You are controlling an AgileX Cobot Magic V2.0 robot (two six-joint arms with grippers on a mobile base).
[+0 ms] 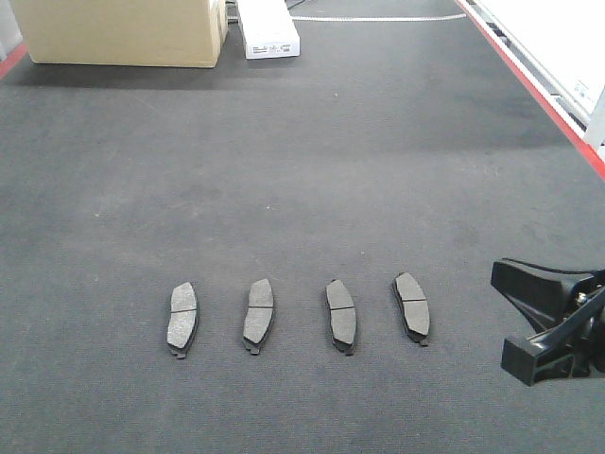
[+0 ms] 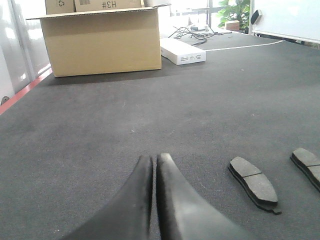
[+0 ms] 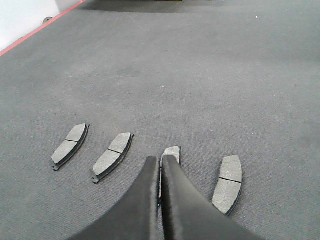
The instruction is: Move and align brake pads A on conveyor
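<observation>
Four dark grey brake pads A lie in a row on the charcoal conveyor (image 1: 302, 170), long sides pointing away from me: (image 1: 183, 317), (image 1: 258, 314), (image 1: 341, 314), (image 1: 412, 305). My right gripper (image 3: 160, 159) is shut with nothing in it, raised on the near side of the row. Its fingers hide most of the third pad (image 3: 171, 151); the other pads (image 3: 70, 145), (image 3: 112, 156), (image 3: 227, 182) show whole. The right arm's black end (image 1: 548, 322) is at the right edge, right of the row. My left gripper (image 2: 154, 157) is shut and empty, left of two pads (image 2: 252, 182), (image 2: 307, 162).
A cardboard box (image 1: 123, 33) and a flat white box (image 1: 267, 28) stand at the belt's far end; both show in the left wrist view as well, cardboard box (image 2: 102, 42), white box (image 2: 182, 51). A red edge strip (image 1: 539, 85) runs along the right side.
</observation>
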